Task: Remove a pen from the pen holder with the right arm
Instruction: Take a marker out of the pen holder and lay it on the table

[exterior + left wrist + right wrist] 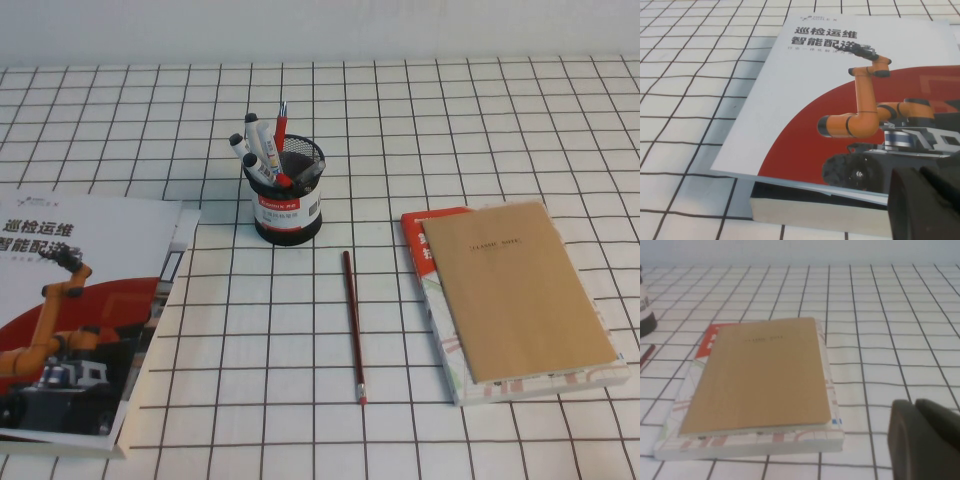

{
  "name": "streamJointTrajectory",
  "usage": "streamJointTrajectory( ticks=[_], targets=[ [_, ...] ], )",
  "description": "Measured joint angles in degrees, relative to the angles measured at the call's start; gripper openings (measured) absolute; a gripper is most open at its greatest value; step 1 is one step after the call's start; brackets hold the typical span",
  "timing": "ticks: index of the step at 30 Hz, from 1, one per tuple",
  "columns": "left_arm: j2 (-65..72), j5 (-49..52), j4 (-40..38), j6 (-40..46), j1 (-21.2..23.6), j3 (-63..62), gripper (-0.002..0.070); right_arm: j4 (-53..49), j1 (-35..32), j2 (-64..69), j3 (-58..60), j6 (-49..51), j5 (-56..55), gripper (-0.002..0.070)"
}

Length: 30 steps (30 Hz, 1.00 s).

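Pens (262, 150) are being held in the mesh pen holder (288, 190), far centre of the tabletop (500, 120). Right gripper (920, 435) is being held by the brown notebook (760, 375), fingers together. Left gripper (925, 200) is being held short of the left book (805, 85); its state can't be told.

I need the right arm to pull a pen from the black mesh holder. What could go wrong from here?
1. The pens lean crowded in the pen holder; lifting one could drag another out or tip it.
2. The red pencil lies between holder and brown notebook; the right claw, shut above the table near that notebook, might sweep it on the way.
The left claw hangs short of the big book, away from all this.
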Motion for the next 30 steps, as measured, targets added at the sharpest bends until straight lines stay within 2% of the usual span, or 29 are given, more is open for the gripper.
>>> streamJointTrajectory(
  ticks=[6,30],
  targets=[
    [0.0,0.0,0.0,0.0,0.0,0.0,-0.0003,-0.1,-1.6,-0.3,0.0,0.0,4.3,-0.0015],
    [0.0,0.0,0.0,0.0,0.0,0.0,-0.0003,-0.2,-1.6,-0.3,0.0,-0.1,4.8,-0.0015]
  ],
)
